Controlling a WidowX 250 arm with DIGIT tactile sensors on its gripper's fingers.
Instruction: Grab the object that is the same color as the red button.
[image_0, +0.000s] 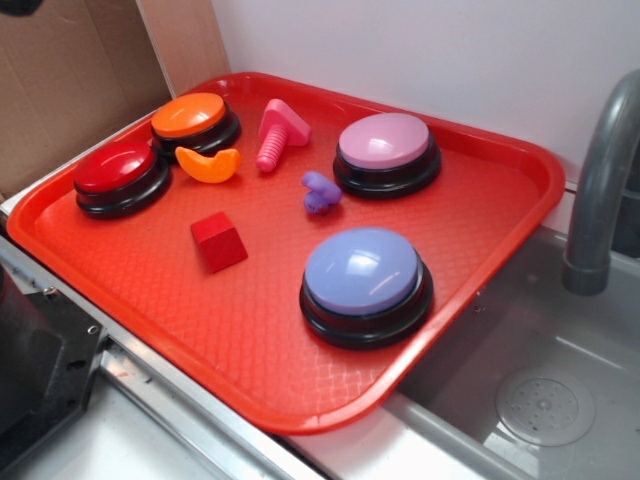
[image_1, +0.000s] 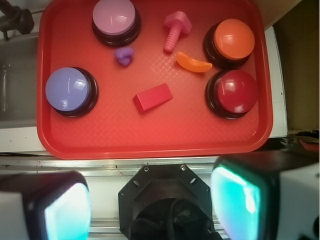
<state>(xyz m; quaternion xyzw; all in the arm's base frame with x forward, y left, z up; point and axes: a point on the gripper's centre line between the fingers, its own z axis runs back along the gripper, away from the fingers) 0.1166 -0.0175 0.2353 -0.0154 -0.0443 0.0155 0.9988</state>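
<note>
- Red plastic textured tray carries all items; it sits beside a grey sink basin with a grey faucet.
- Glossy dark-red dome button on a black base: near the tray's left corner.
- Orange-topped dome button: just behind the dark-red one, close beside it.
- Orange crescent piece: just in front of the orange button.
- Small solid red wedge-like block: lying free on the tray floor, toward the near-left edge, apart from every button.
- Pink bolt-shaped toy: near the far edge.
- Small purple toy: mid-tray.
- Pink-topped dome button: toward the far-right edge.
- Lavender-topped dome button: near the right-hand near edge.
- Gripper: wrist view shows fingers spread wide, holding nothing, off the tray's near edge.
</note>
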